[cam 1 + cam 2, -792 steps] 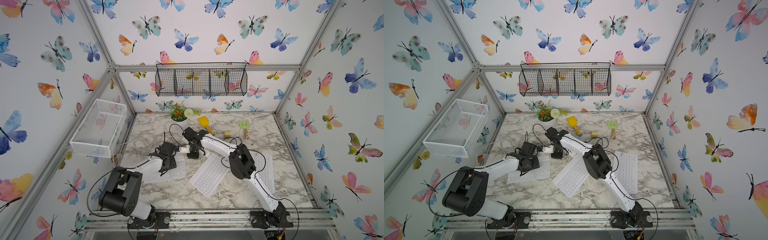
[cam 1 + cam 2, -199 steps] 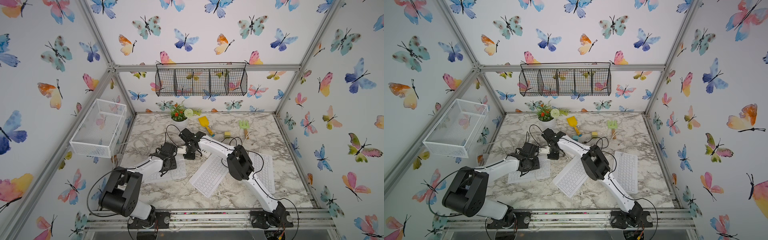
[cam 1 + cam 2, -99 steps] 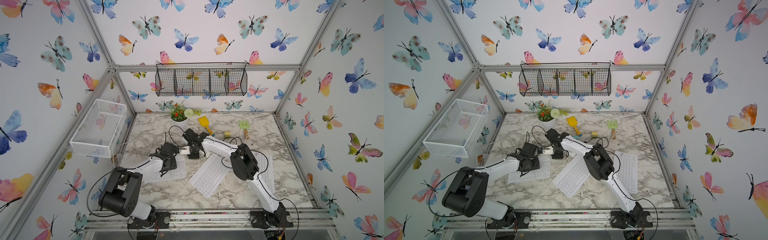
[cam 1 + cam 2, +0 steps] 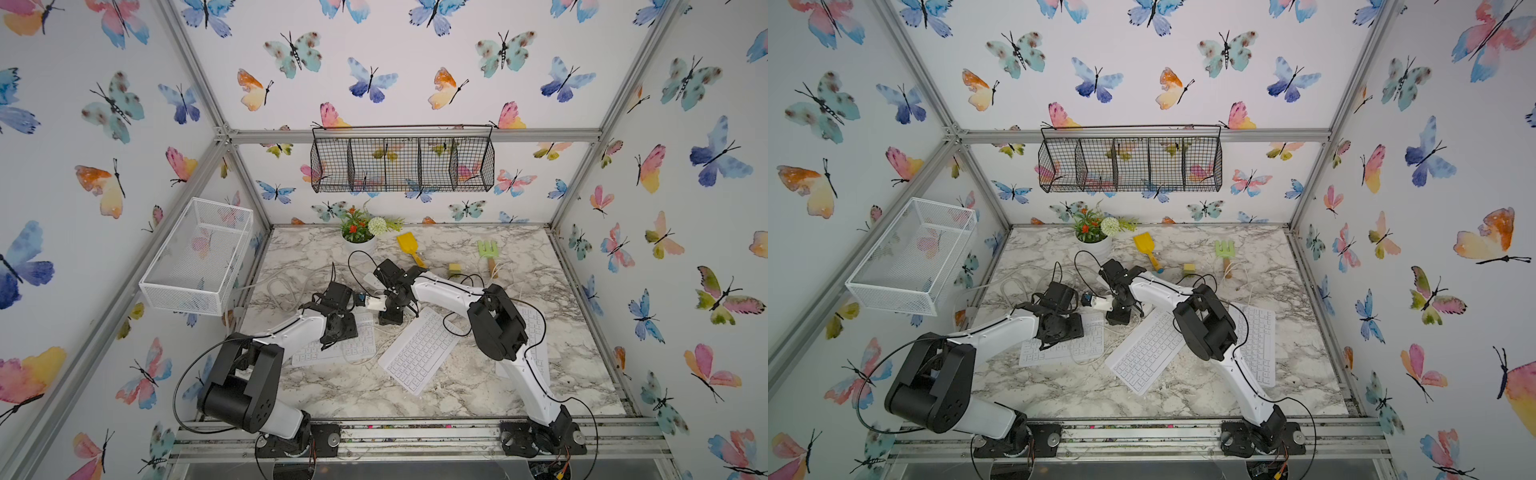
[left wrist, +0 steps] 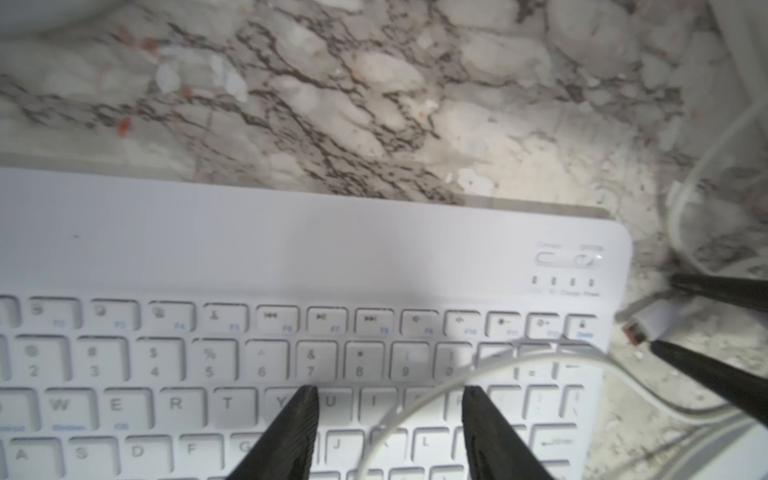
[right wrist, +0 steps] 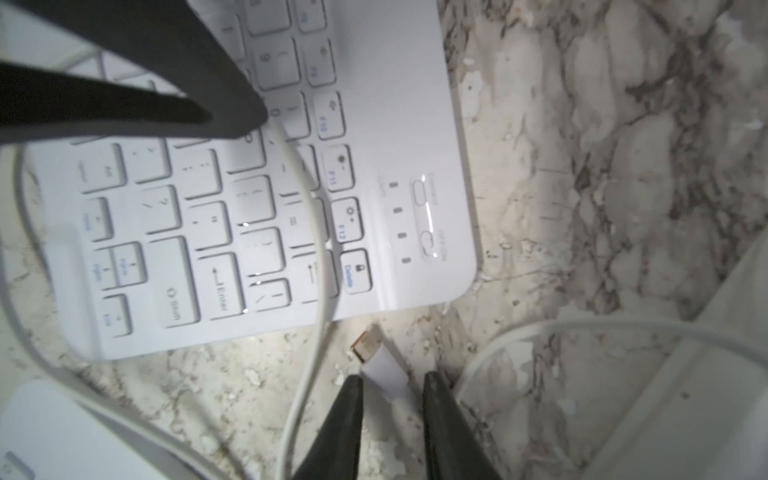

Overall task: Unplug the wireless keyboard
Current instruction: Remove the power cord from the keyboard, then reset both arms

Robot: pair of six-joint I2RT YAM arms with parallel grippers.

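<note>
The white wireless keyboard (image 5: 291, 257) lies flat on the marble, at the left in both top views (image 4: 357, 345) (image 4: 1075, 349). My left gripper (image 5: 390, 392) is open, its tips down on the key rows. A loop of white cable (image 5: 478, 365) crosses the keys. The cable's plug (image 6: 382, 365) lies on the marble just off the keyboard's corner (image 6: 436, 270), its metal tip bare and out of the port. My right gripper (image 6: 392, 378) is open, a finger on each side of the plug's rear. The plug (image 5: 656, 322) also shows in the left wrist view.
Two more white keyboards lie mid-table (image 4: 419, 353) and at right (image 4: 536, 340). Loose cables (image 4: 286, 286) coil at the left. A flower pot (image 4: 359, 232), yellow shovel (image 4: 409, 247), green rake (image 4: 486, 253) and small block (image 4: 455, 269) stand at the back. Wire baskets (image 4: 199, 257) (image 4: 403, 164) hang on the walls.
My right gripper has shifted a little to the right, away from the keyboard's corner. The left arm has stayed on the keyboard.
</note>
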